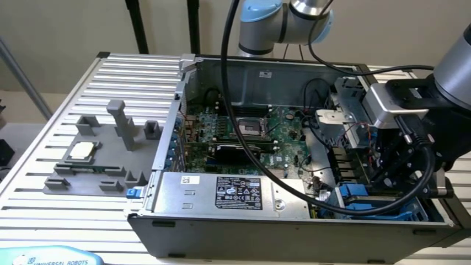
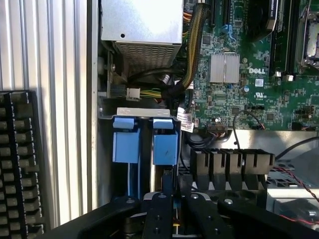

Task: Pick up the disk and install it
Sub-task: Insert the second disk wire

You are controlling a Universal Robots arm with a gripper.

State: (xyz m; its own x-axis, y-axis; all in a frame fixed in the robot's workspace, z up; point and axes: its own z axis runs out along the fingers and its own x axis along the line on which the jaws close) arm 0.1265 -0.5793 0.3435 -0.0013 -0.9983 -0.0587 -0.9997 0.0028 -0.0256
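Install step, by my read: claw [image 1: 390,182] is down in the case's drive bay. Can't tell jaw opening or grip. Disk [image 2: 164,144], blue bracket, sits in the slot right below the claw, beside another blue carrier [image 2: 125,143]. Next needs confirmed seating.

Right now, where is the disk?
The disk sits edge-up in the drive bay beside a second blue carrier, at the case's front corner on the exterior view's right, beneath the gripper.
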